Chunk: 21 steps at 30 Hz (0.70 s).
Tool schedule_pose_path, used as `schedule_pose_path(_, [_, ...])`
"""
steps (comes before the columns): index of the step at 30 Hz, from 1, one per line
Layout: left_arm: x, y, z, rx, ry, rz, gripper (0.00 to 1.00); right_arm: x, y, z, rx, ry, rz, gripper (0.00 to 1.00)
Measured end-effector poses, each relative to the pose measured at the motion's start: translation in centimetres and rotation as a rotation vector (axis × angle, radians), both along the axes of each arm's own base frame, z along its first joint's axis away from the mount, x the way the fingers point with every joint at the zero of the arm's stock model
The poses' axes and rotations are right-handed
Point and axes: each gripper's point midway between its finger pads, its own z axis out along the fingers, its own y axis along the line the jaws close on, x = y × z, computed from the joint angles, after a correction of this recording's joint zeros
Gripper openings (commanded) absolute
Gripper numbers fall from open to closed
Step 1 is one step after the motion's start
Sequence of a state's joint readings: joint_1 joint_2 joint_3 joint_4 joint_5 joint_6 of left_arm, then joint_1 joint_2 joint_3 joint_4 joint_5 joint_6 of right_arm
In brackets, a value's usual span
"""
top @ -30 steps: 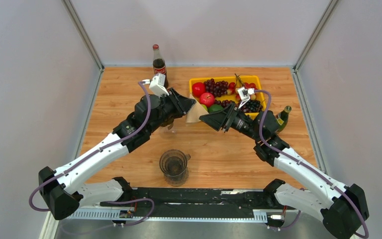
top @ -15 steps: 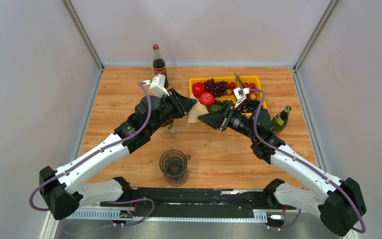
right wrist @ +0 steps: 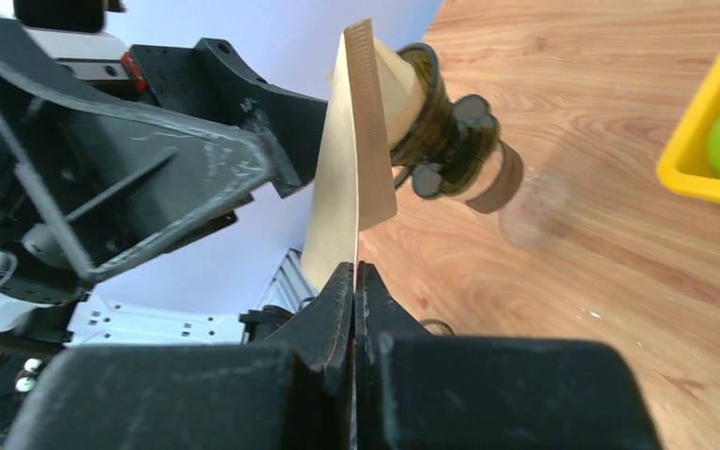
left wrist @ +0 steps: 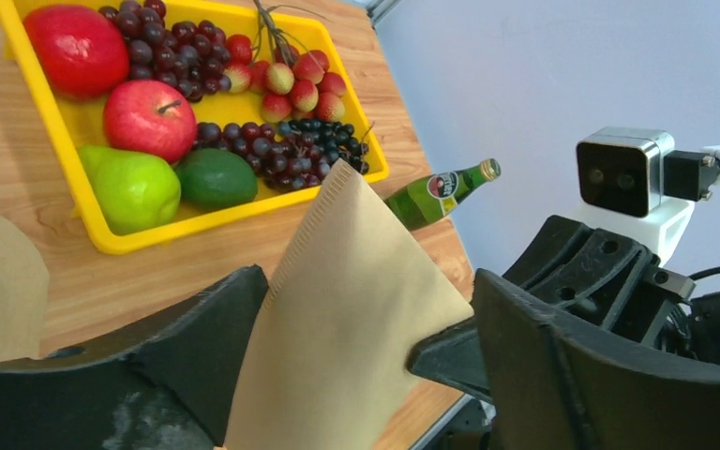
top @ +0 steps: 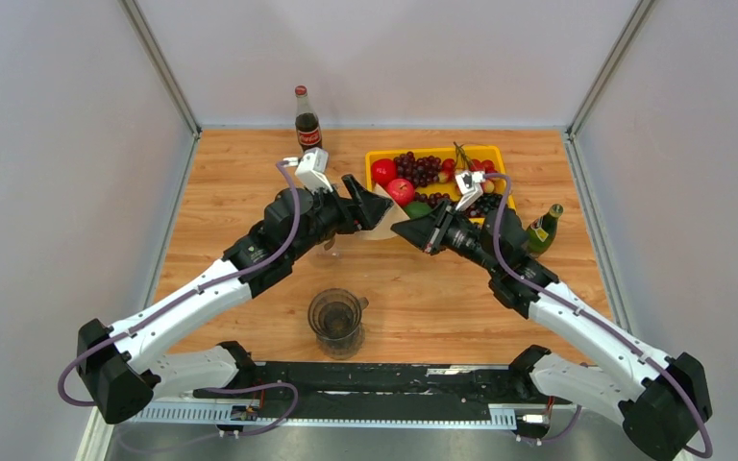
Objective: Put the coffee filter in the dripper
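Note:
The coffee filter is a tan paper cone held in the air between my two grippers. My right gripper is shut on its lower edge, and the paper rises from the closed tips. My left gripper is open, with its fingers standing wide on either side of the filter. I cannot tell whether they touch it. The dripper is a dark glass piece on the table just beyond the filter, with tan paper showing at its mouth. In the top view the dripper is mostly hidden under my left arm.
A yellow tray of apples, grapes and green fruit sits behind the grippers. A cola bottle stands at the back. A green bottle stands by my right arm. A glass mug stands near the front.
My left gripper has opened off the filter. My right gripper has closed on the filter's edge. Both wrists have shifted slightly downwards.

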State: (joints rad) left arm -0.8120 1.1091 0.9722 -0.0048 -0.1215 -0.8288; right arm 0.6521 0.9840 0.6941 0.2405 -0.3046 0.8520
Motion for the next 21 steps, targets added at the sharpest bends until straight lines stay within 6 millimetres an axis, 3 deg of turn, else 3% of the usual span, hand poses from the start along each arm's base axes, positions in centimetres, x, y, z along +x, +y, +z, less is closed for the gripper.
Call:
schedule_pose_path(4, [-0.2,0.1,-0.4,0.072,-0.050,-0.034,1.00,0.1,-0.9,-1.5,-0.132,0.000,-0.018,0.00])
schedule_pose_path(13, [-1.1,1.8,-2.3,0.359,-0.176,-0.125,1.00,1.3,-5.0,-3.4,-0.575,-0.117,-0.046,0.00])
schedule_pose_path(18, [-2.7,1.5,-2.9,0.487,-0.291,-0.286,1.00,-0.6,-6.1,-7.0,-0.767,-0.173,0.121,0.00])
schedule_pose_path(21, [-3.8,1.2,-2.7,0.520,-0.369,-0.383,1.00,-1.7,-6.5,-7.7,-0.823,-0.238,0.201,0.00])
